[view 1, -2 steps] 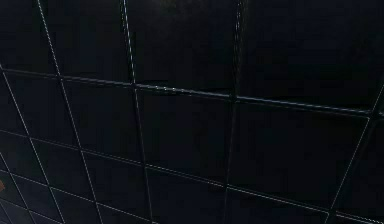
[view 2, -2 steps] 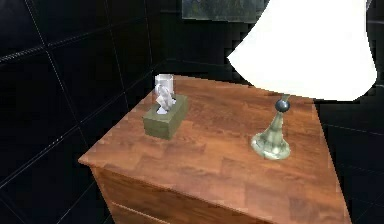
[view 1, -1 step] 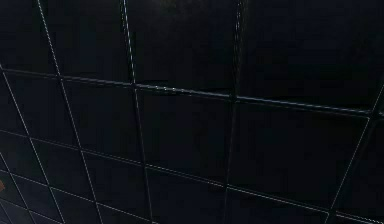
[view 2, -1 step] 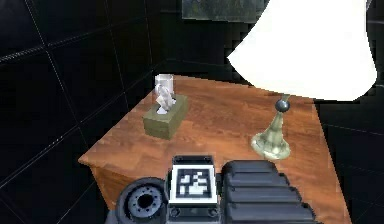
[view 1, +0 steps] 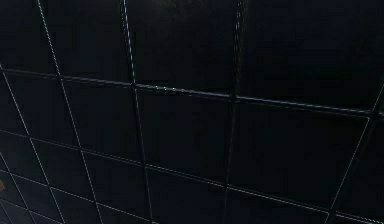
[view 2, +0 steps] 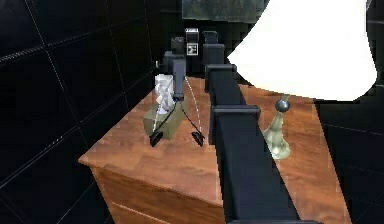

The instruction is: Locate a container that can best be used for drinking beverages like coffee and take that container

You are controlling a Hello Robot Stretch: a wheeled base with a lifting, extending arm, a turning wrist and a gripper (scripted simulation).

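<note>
My arm (view 2: 235, 120) reaches out over a wooden tabletop (view 2: 130, 150) in the arm side view. At its far end sits the gripper (view 2: 178, 138), its two thin fingers (view 2: 157, 138) pointing down at the wood. A pale whitish object (view 2: 163, 93) stands on a tan block-like base (view 2: 155, 122) just left of the fingers, at or behind the gripper. Its shape is too unclear to name as a cup. I cannot tell whether the gripper holds anything.
A glassy bottle-like piece with a dark round top (view 2: 278, 130) stands on the tabletop right of the arm. Dark tiled wall (view 1: 190, 110) fills the forward view and lies left of the table (view 2: 60, 90). The table's front edge (view 2: 150, 185) faces me.
</note>
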